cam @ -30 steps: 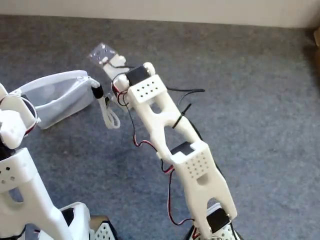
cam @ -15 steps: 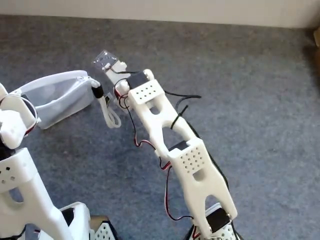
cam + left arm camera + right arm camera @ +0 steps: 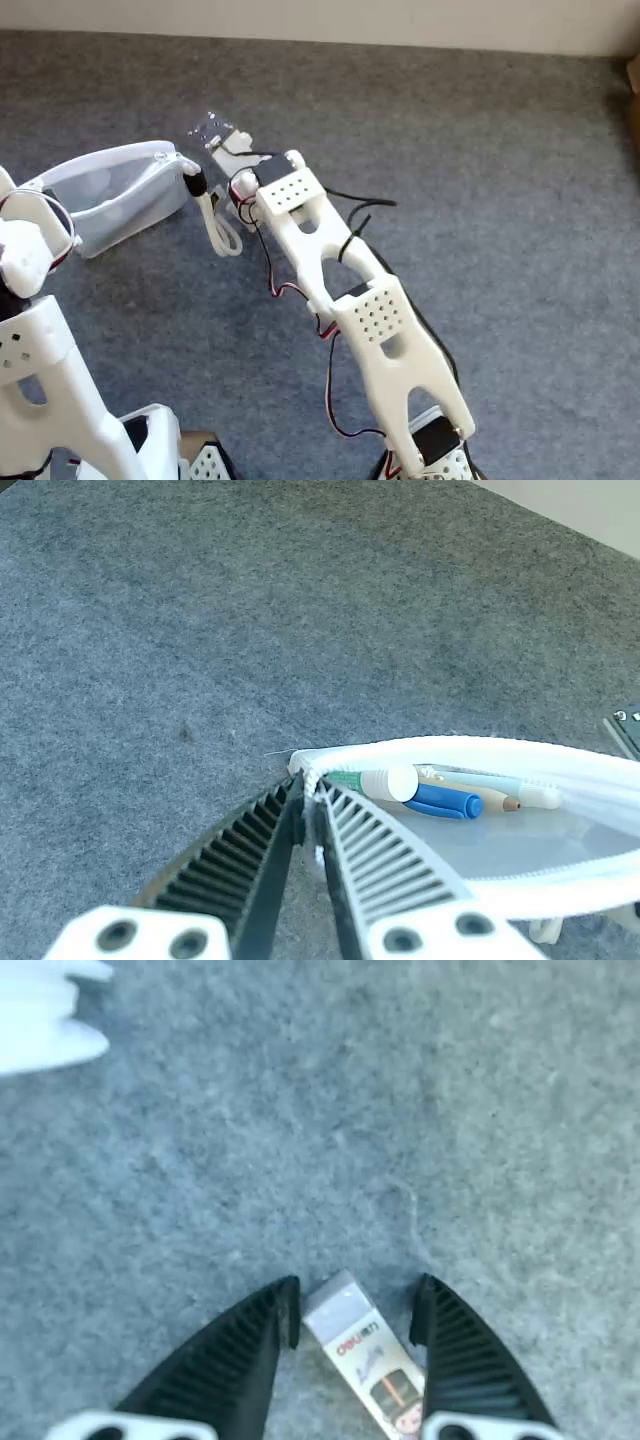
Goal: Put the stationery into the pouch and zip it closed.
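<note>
Pouch (image 3: 110, 195) lies unzipped at the left of the grey felt table (image 3: 500, 150), its left end pinched between the fingers of my left gripper (image 3: 305, 792), which are pressed together on it. Inside rest a blue pen (image 3: 445, 802), a white-capped marker (image 3: 380, 780) and a pencil (image 3: 500, 800). Just right of the pouch's mouth, toward the far side, my right gripper (image 3: 355, 1310) is only partly open, straddling an eraser (image 3: 365, 1360) that lies flat on the felt between its fingers.
</note>
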